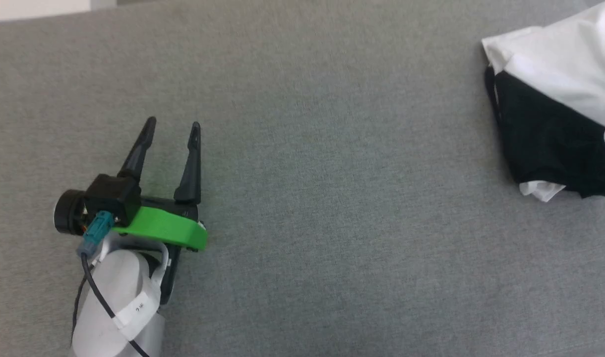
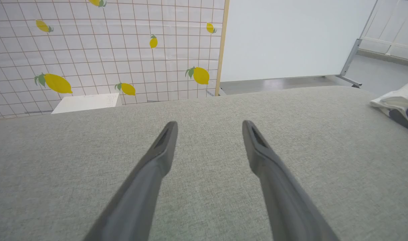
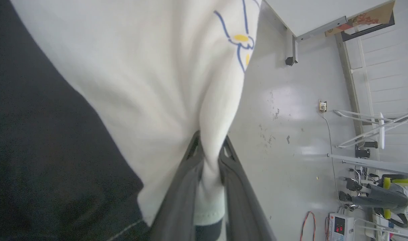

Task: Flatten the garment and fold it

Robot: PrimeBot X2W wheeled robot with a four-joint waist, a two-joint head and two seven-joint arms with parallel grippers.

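From the head view I have the left gripper (image 1: 173, 122) low on the left over the counter (image 1: 332, 208), with its fingers pointing away from me and a gap between them. The garment (image 1: 555, 69) lies at the counter's right, well apart from that gripper. Behind the counter's far edge a wall panel (image 2: 90, 50) stands on the left and a board (image 2: 291, 36) to its right. The right gripper (image 3: 210, 142) has a fold of the garment between its fingers.
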